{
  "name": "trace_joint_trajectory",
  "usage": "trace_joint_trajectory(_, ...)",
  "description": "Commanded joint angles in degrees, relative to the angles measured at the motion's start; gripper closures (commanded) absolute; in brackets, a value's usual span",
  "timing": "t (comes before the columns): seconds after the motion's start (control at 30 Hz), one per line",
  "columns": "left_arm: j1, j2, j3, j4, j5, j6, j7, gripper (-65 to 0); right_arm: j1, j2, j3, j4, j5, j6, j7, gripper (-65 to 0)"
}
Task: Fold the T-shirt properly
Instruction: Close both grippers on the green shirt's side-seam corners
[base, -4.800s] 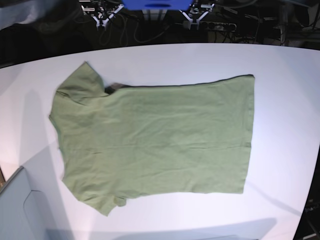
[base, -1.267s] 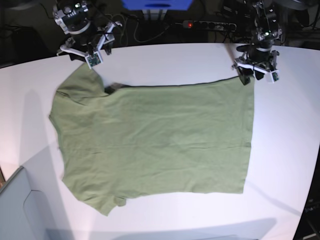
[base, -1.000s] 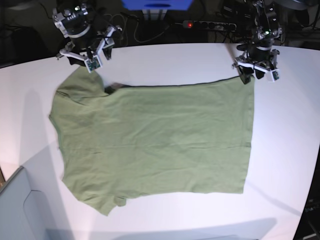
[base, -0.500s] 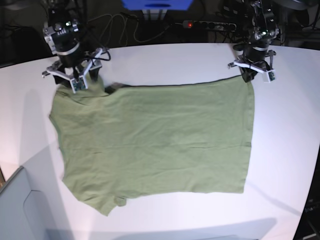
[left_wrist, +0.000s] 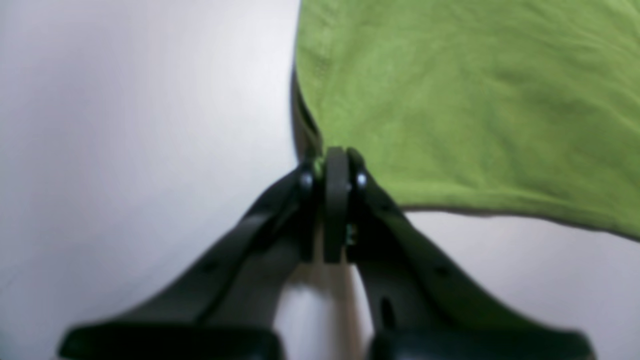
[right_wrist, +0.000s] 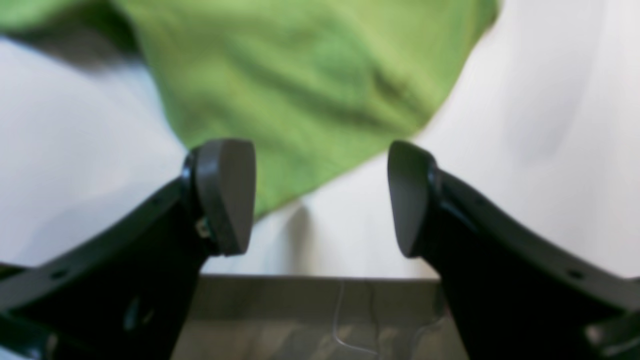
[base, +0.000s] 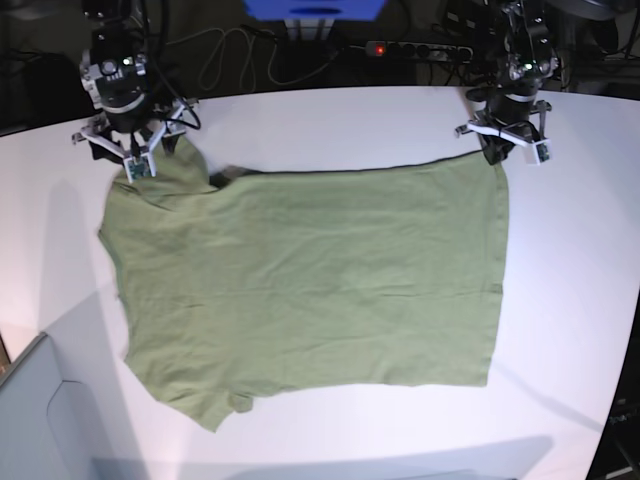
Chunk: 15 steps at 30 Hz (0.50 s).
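Both arms have entered the scene since the earliest base view, where only the T-shirt (base: 300, 285) lay on the white table (base: 560, 260); the right gripper (base: 128, 160) has since shifted leftward and down along the upper left of the frame toward the sleeve, while the left gripper (base: 497, 150) has closed at the upper right. Cloth position is unchanged: the shirt lies flat and spread across the centre of the table, neckline toward the left, hem toward the right, with no fold yet made. Progress is judged to be at the very start, corners being secured and all folding left to do. In the left wrist view the left gripper (left_wrist: 336, 165) has its jaws pressed together at the corner of the green cloth (left_wrist: 475, 100), apparently pinching the hem corner, though the blurred contact makes the hold not certain. In the right wrist view the right gripper (right_wrist: 322, 195) stands wide open, its pads (right_wrist: 225, 192) apart, the sleeve tip (right_wrist: 310, 95) lying just beyond and partly between them, nothing gripped. Both arms reach down from the far edge of the table, wrists pointed steeply at the cloth.
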Motion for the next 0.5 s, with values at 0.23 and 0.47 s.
trace_joint_trajectory(0.23,0.6,-0.3,0.0,0.4,0.1,0.0,0.9,0.0,-0.5,-2.5,0.5,-1.1,0.0,6.9,1.2,-39.7)
trace_joint_trajectory(0.47,0.6,-0.3,-0.1,0.4,0.1,0.0,0.9,0.0,0.1,-2.7,0.3,-4.1,0.0,6.9,1.3,-39.7)
